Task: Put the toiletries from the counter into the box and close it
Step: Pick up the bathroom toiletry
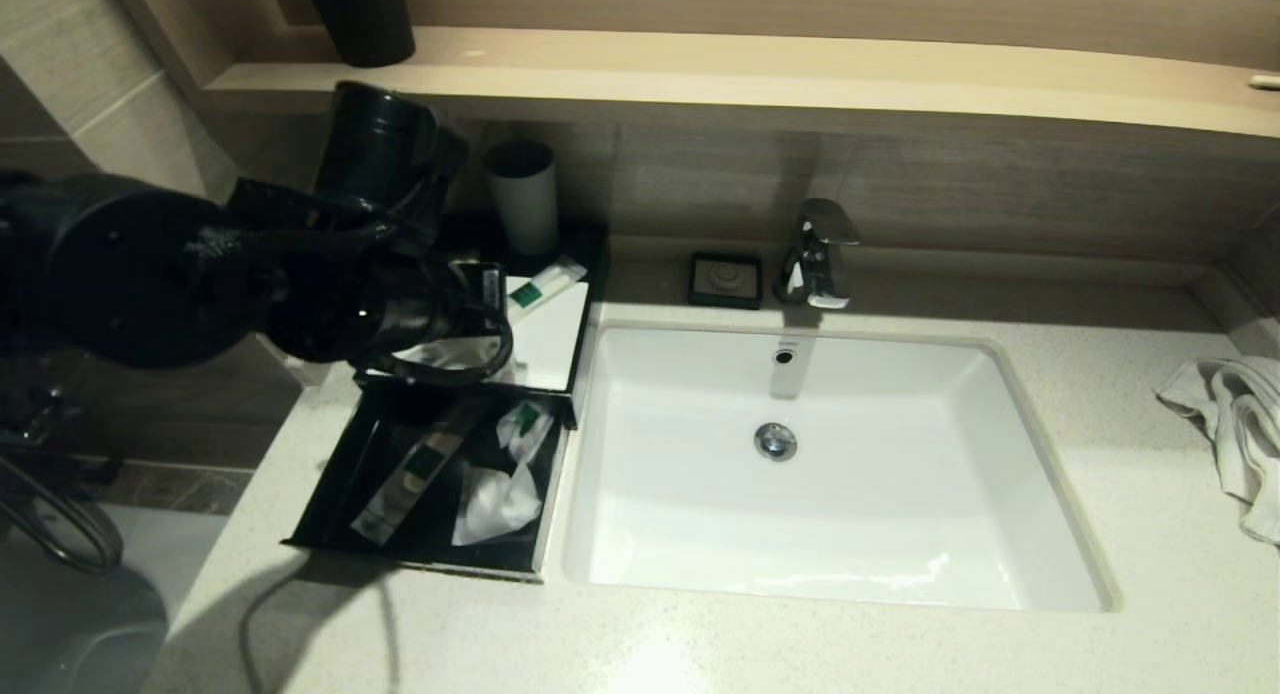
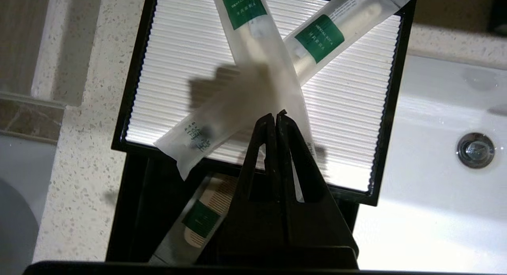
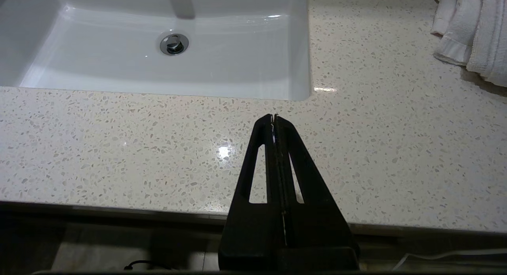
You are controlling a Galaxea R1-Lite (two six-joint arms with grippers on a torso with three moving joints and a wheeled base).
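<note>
At the head view's left, the left gripper (image 2: 276, 115) pinches a dental kit packet (image 2: 253, 57) above the box lid (image 2: 178, 61); the right gripper (image 3: 274, 117) hangs with fingers pressed together over the counter (image 3: 119, 140).

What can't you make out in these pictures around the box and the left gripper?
- Head view: the left arm covers the left gripper and part of the white ribbed lid.
- Left wrist view: its fingers hide the pinched end of the dental kit sachet.
- Left wrist view: the comb sachet in the box is cut off below.
</note>
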